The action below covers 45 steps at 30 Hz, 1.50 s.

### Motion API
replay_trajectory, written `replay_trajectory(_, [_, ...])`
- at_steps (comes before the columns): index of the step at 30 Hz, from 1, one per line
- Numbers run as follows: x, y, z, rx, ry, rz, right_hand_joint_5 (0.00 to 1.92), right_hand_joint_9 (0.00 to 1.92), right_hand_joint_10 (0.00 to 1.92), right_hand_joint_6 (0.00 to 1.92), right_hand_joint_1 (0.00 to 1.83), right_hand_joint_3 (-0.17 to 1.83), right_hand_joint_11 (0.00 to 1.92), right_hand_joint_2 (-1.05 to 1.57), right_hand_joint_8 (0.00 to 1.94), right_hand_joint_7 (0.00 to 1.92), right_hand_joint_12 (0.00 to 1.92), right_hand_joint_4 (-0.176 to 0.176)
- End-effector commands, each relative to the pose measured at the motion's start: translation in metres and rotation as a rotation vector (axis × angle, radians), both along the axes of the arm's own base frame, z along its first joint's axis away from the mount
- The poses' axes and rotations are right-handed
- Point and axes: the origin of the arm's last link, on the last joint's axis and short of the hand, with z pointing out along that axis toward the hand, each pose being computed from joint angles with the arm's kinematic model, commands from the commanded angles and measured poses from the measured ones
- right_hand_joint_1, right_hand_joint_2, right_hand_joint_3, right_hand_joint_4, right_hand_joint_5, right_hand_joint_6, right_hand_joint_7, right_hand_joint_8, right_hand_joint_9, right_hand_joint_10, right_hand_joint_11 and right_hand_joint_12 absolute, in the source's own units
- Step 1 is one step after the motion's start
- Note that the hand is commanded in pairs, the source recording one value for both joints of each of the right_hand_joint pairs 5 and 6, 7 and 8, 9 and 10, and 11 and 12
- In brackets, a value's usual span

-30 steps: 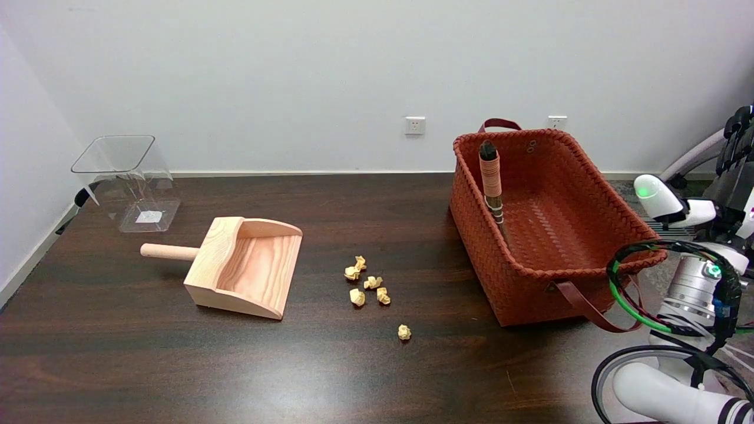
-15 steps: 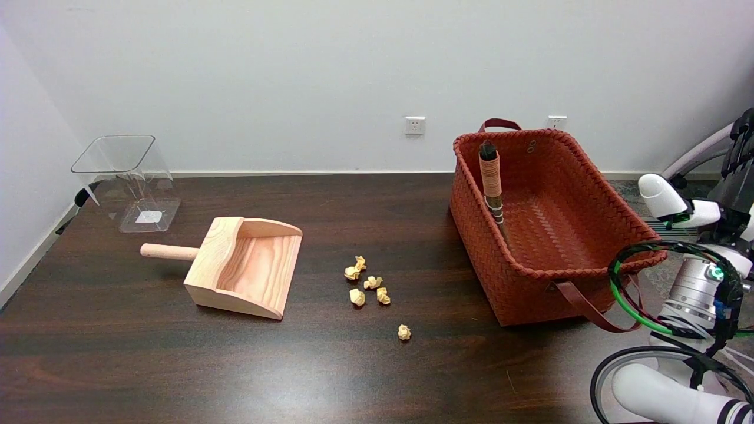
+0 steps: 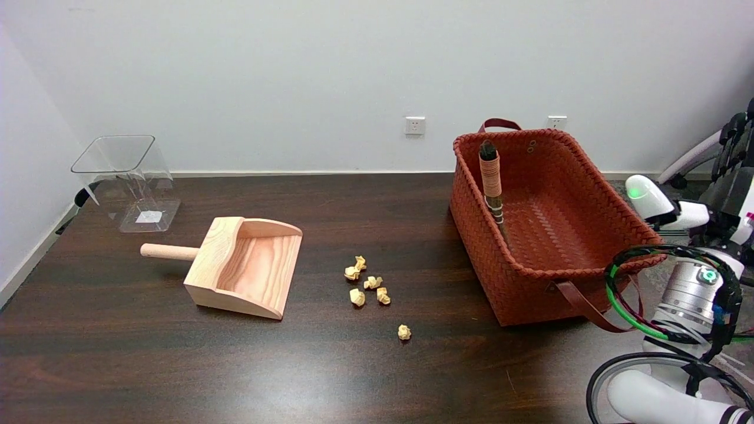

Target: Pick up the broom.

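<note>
The broom (image 3: 490,176) stands tilted inside the woven red-brown basket (image 3: 612,194), leaning on its left wall. Its handle is wrapped in tan cord with a dark tip at the top, and its lower end is lost in the basket's shadow. My right hand (image 3: 732,154) shows only partly at the picture's right edge, beyond the basket's right rim and well apart from the broom. Its dark fingers (image 3: 728,136) stand apart with nothing in them. The right arm (image 3: 690,294), wrapped in green and black cables, rises from the lower right.
A wooden dustpan (image 3: 244,266) lies left of centre, handle pointing left. Several crumpled paper balls (image 3: 366,281) are scattered between the dustpan and the basket. A clear plastic bin (image 3: 126,179) stands at the far left. The basket's strap handle (image 3: 583,306) hangs at its near corner.
The right arm has shifted slightly left and its hand has edged back into the picture at the right edge. Broom, basket and dustpan have not moved.
</note>
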Motion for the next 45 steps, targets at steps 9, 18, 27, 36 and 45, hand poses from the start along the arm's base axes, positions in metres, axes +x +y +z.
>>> replay_trajectory(9, [0.002, -0.028, -0.019, 0.045, -0.001, -0.165, 0.11, 0.11, 0.11, 0.11, 0.98, 1.01, 0.11, -0.35, 0.00, 0.00, 0.11, 0.000])
replay_trajectory(18, [-0.005, -0.044, -0.014, 0.084, -0.046, -0.236, 0.11, 0.11, 0.11, 0.11, 0.98, 1.01, 0.11, -0.32, 0.00, 0.00, 0.11, 0.000])
replay_trajectory(27, [0.021, -0.068, -0.030, 0.115, -0.010, -0.307, 0.11, 0.11, 0.11, 0.11, 0.99, 0.99, 0.11, -0.31, 0.00, 0.00, 0.11, 0.000])
replay_trajectory(36, [0.037, -0.087, -0.073, 0.245, -0.055, -0.478, 0.10, 0.10, 0.10, 0.10, 0.99, 1.23, 0.10, -0.58, 0.00, 0.00, 0.10, 0.000])
replay_trajectory(45, [0.043, -0.092, -0.101, 0.310, 0.032, -0.578, 0.09, 0.09, 0.09, 0.09, 0.99, 1.21, 0.09, -0.63, 0.00, 0.00, 0.09, 0.000])
